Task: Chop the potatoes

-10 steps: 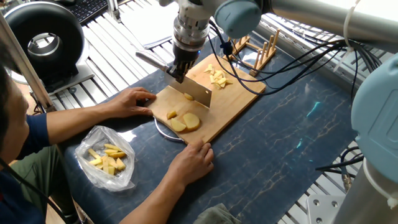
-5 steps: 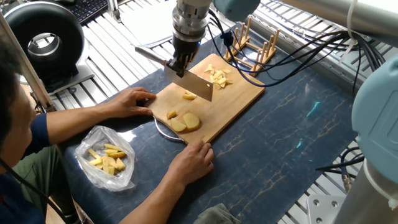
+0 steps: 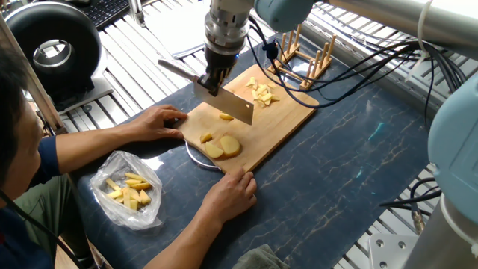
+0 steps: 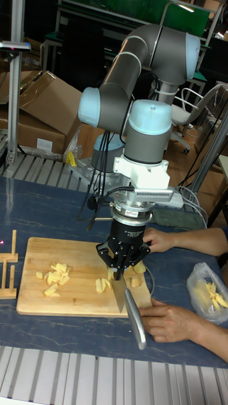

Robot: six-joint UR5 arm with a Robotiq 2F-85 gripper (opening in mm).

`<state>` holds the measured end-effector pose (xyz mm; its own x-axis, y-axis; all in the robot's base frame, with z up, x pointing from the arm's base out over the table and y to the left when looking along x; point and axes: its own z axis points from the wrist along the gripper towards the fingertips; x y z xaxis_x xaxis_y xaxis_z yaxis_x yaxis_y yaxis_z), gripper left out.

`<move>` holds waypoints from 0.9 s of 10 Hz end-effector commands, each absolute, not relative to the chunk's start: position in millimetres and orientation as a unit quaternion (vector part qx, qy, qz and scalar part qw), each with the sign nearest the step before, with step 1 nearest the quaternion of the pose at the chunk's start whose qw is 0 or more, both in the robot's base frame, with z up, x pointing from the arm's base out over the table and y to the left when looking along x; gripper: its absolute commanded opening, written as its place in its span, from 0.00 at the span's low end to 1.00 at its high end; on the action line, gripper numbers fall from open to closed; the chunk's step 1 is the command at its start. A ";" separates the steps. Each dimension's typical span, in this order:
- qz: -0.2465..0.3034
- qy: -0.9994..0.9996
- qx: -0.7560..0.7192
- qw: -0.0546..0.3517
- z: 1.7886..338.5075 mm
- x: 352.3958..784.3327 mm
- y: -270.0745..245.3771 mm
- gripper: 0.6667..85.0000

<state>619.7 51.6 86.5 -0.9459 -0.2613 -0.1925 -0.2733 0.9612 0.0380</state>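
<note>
At the left of the fixed view, a clear plastic bag (image 3: 127,196) of yellow pieces lies on the dark tabletop (image 3: 351,172) in front of a seated person. One of the person's hands (image 3: 162,122) rests flat at the near-left edge of the wooden cutting board (image 3: 287,119), the other hand (image 3: 230,193) at its front edge. The arm comes straight down over the board, wrist vertical, and its gripper (image 3: 211,81) has its fingers (image 4: 107,259) clenched on a cleaver (image 3: 226,105), handle sticking out to the left, blade just above the board. The potatoes (image 3: 223,146) lie on the board: large slices near the front, a few small pieces beside the blade, chopped bits at the far end. A wooden rack (image 3: 306,60) stands behind the board.
</note>
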 end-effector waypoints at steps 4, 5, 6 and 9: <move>0.040 0.980 -0.175 0.083 86.9 607.4 59.3 0.00; 0.041 0.979 -0.181 0.082 87.4 603.9 62.7 0.00; 0.041 0.977 -0.191 0.083 87.8 603.2 63.7 0.00; 0.040 0.966 -0.243 0.082 88.3 602.4 60.4 0.00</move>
